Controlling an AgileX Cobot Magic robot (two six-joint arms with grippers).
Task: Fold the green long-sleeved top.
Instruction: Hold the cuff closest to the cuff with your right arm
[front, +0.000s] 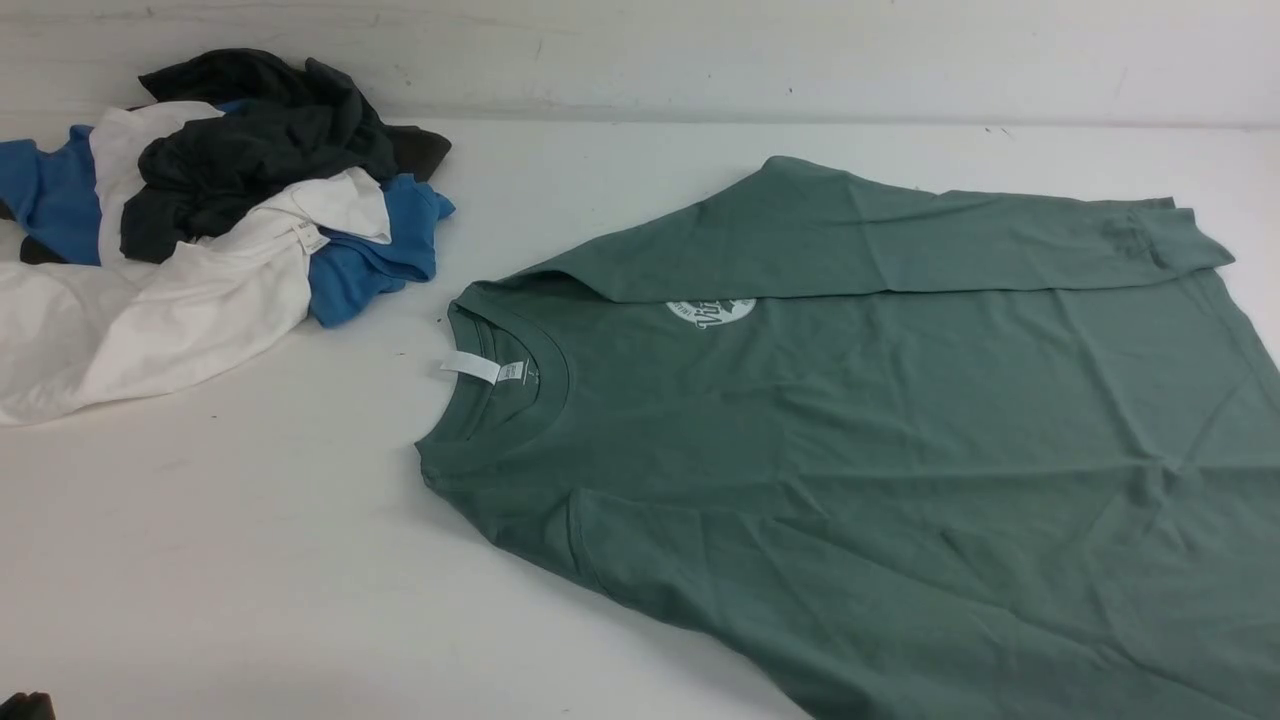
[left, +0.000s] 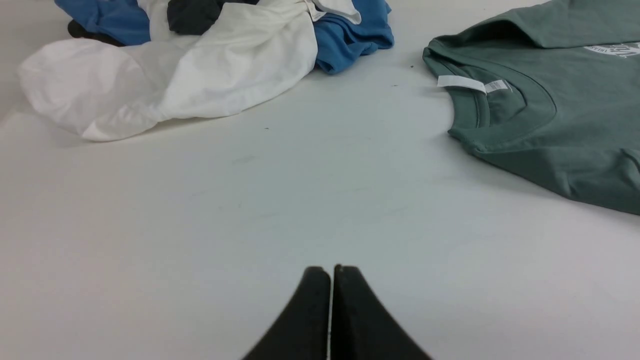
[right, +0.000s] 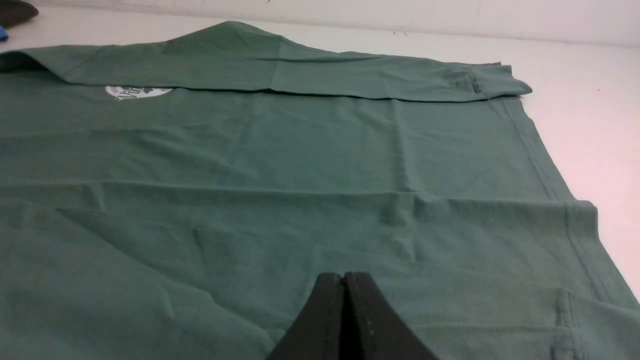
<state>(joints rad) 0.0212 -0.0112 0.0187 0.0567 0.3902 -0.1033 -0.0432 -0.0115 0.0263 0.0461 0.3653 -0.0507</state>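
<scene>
1. Green long-sleeved top (front: 900, 430): lies flat, front up, on the right half of the table (front: 250, 560), collar toward the middle, hem toward the right edge.
2. Far sleeve (front: 900, 240): folded in across the chest, partly covering the logo (front: 710, 312). This step looks done.
3. Outstanding, by my judgement: the near sleeve and the body folds. The near side runs out of view.
4. Left gripper (left: 331, 272): fingers pressed together, empty, over bare table.
5. Right gripper (right: 344, 277): fingers together, empty, above the top's body.
6. Heap of other garments (front: 200, 220): far left corner.

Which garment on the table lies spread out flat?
The green long-sleeved top; the blue garment, white garment and dark grey garment lie crumpled in a heap.
</scene>
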